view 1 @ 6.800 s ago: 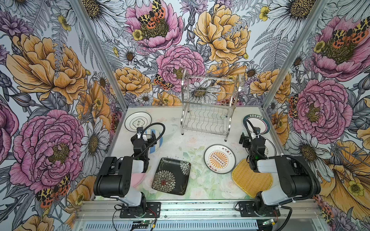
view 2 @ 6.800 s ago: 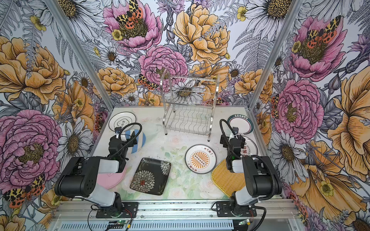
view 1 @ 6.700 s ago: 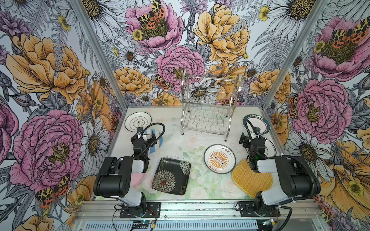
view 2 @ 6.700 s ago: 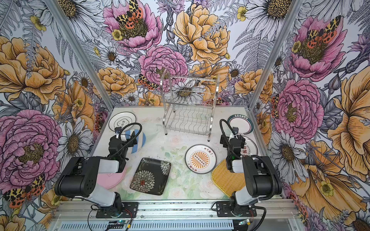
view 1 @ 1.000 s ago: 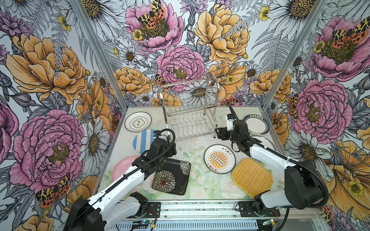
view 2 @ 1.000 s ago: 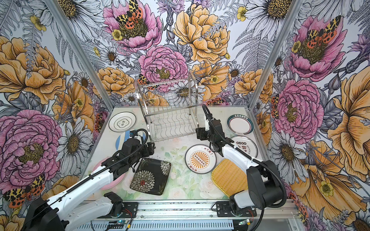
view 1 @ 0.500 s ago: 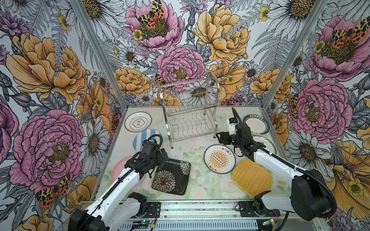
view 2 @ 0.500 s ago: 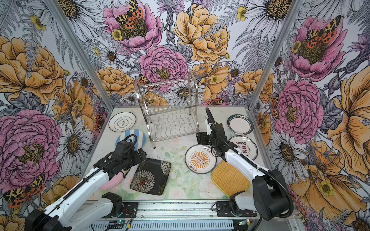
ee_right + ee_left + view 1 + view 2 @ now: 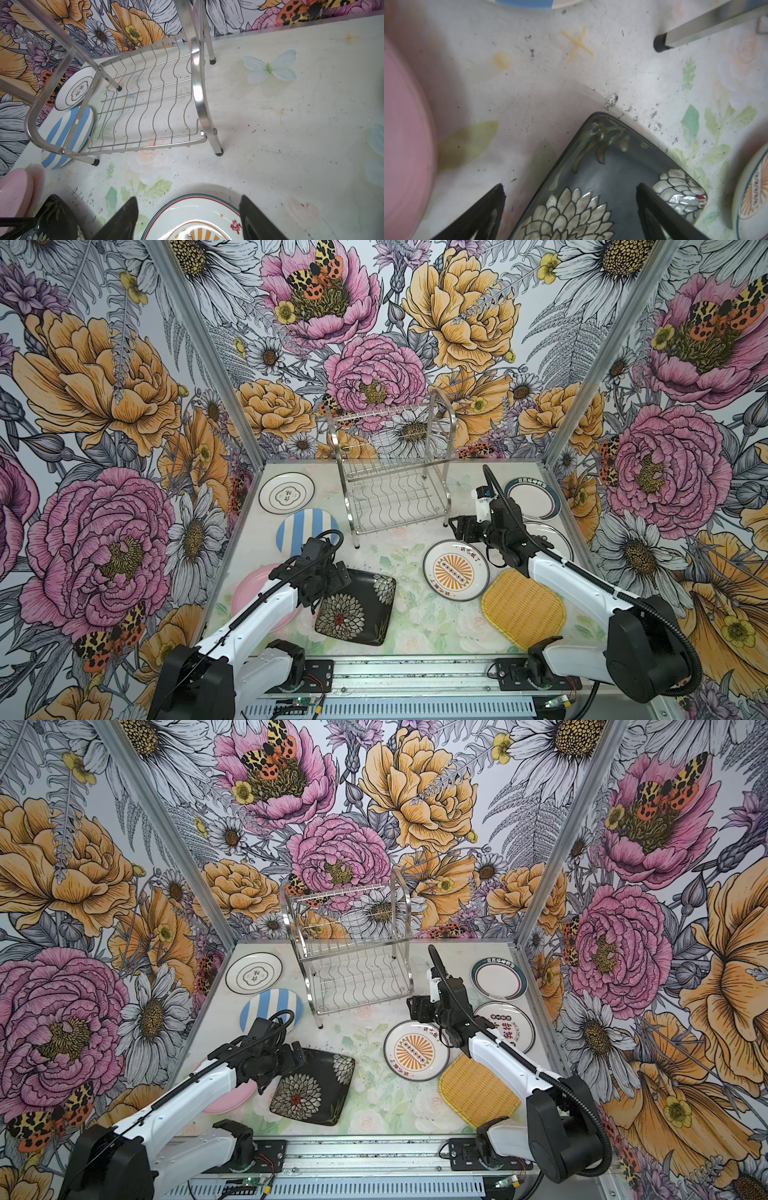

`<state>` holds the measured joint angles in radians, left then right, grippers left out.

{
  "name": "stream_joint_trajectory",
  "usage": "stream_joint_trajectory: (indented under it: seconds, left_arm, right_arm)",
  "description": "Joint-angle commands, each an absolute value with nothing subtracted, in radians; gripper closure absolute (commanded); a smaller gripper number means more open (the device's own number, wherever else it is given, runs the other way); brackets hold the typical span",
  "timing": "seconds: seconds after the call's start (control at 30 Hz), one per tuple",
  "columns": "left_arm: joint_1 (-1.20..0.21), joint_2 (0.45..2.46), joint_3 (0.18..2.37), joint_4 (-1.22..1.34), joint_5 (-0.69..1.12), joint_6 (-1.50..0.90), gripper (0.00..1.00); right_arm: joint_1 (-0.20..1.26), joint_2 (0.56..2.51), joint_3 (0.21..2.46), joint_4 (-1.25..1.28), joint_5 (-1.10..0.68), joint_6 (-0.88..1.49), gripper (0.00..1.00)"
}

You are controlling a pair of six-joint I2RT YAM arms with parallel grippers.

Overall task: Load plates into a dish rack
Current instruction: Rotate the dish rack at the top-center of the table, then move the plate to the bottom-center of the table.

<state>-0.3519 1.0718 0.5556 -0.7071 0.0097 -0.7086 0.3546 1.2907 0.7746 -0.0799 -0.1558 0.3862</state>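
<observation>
Seven plates lie flat on the table [image 9: 409,560] around the dish rack [image 9: 392,495], which stands upright at back centre, turned askew. Striped plate [image 9: 299,526] sits just beside its near leg; pink plate [image 9: 249,593] lies partly under the left arm. Left gripper [image 9: 570,186]: jaws wide, one finger over the black square plate [image 9: 353,608], a glossy plate with silver-white flowers, the other over bare table. Right gripper [image 9: 188,198]: jaws well apart, empty, above the far rim of the sunburst plate [image 9: 455,570].

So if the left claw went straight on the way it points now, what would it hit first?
Probably the black floral plate: the left claw is open, angled down over that plate's corner, though its height above it is unclear.
</observation>
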Motion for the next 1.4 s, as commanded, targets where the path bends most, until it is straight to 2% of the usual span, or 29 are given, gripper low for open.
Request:
stream_joint_trajectory:
  seconds: [0.0, 0.17, 0.63, 0.87, 1.03, 1.37]
  left_arm:
    - [-0.376, 1.081, 0.533, -0.714, 0.032, -0.728, 0.01]
    - [-0.400, 1.057, 0.516, -0.713, 0.071, -0.758, 0.02]
    - [-0.502, 1.026, 0.483, -0.659, 0.208, -0.803, 0.11]
    - [-0.587, 1.050, 0.470, -0.562, 0.271, -0.840, 0.20]
    - [-0.635, 1.042, 0.433, -0.470, 0.292, -0.876, 0.22]
    - [-0.558, 0.940, 0.281, -0.335, 0.347, -0.891, 0.25]
  right_arm:
    - [0.361, 1.255, 0.769, -0.084, -0.172, 0.403, 0.23]
    - [0.364, 1.246, 0.755, -0.083, -0.178, 0.409, 0.23]
    - [0.366, 1.187, 0.710, -0.103, -0.185, 0.431, 0.23]
    - [0.366, 1.165, 0.709, -0.127, -0.187, 0.427, 0.22]
    - [0.366, 1.178, 0.719, -0.127, -0.203, 0.426, 0.22]
    - [0.366, 1.195, 0.738, -0.127, -0.230, 0.421, 0.22]
